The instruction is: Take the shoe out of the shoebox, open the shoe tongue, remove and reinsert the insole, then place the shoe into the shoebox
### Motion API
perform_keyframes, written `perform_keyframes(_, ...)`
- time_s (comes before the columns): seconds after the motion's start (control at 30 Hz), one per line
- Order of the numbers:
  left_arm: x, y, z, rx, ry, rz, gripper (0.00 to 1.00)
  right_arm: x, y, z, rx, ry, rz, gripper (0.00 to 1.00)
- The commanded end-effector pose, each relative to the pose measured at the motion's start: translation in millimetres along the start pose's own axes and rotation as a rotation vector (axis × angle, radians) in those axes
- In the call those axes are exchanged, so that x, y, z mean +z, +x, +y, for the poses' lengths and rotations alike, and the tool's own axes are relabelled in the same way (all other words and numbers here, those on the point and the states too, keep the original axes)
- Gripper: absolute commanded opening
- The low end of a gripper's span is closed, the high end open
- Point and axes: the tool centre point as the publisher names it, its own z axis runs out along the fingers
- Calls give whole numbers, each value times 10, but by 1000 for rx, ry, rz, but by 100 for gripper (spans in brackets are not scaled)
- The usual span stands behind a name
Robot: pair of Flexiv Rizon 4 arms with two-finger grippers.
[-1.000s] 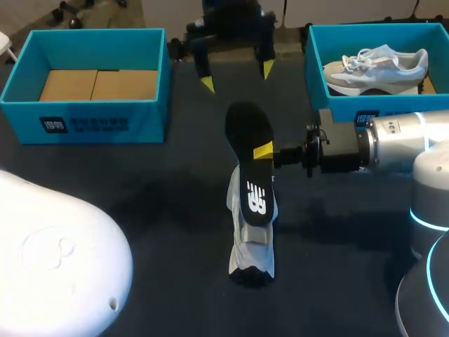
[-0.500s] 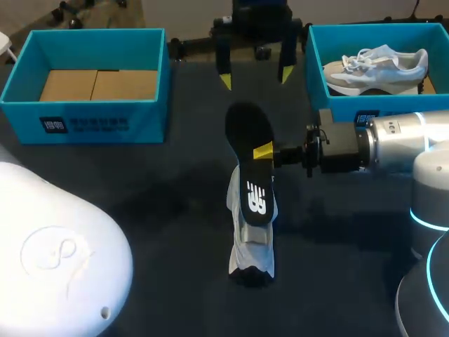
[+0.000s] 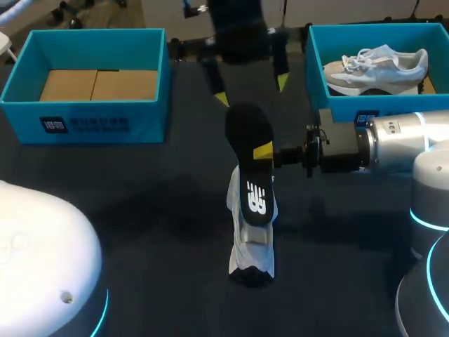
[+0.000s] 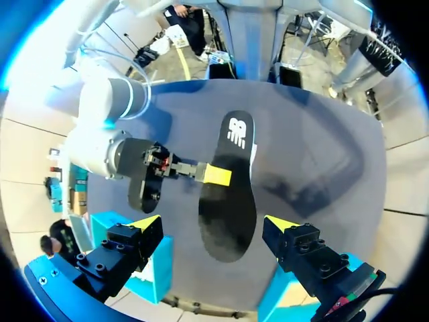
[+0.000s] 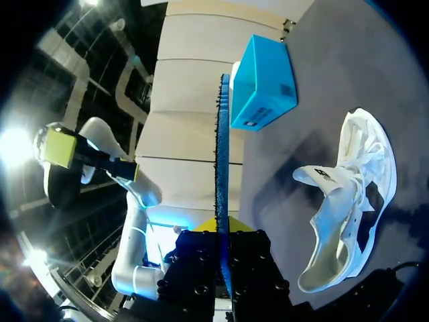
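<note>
The right jaws grip the long edge of the flat black foam insole (image 3: 247, 130), holding it in the air over the white mesh shoe (image 3: 251, 253), which lies loose on the dark worktop (image 3: 154, 210). The left jaws hang wide open by the insole's far end, touching nothing. Blue cardboard shoebox (image 3: 337, 105) at right w/ a 2nd white shoe (image 3: 375, 63) inside.

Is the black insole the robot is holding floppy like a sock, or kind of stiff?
Probably fairly stiff: the right gripper pinches the insole only at one side edge, yet both ends look flat, not drooping. Likely light too: the right wrist view shows it edge-on as a very thin strip. Being so thin, it might bend if pushed hard.
</note>
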Motion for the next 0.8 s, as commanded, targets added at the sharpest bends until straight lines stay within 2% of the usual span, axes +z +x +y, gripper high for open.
perform_keyframes(0.03,-125,248,-113,11,-33,-653,100,23,-6,3,0,-1,0,0)
perform_keyframes(0.3,-170,415,-170,51,-56,-864,100,23,-6,3,0,-1,0,0)
perform_keyframes(0.47,-177,481,-142,45,-109,-932,100,23,-6,3,0,-1,0,0)
perform_keyframes(0.6,-245,518,-132,47,-112,-977,100,23,-6,3,0,-1,0,0)
perform_keyframes(0.7,-289,547,-130,53,-153,-1031,100,23,-6,3,0,-1,0,0)
perform_keyframes(0.8,-348,636,-122,69,-113,-1115,100,23,-6,3,0,-1,0,0)
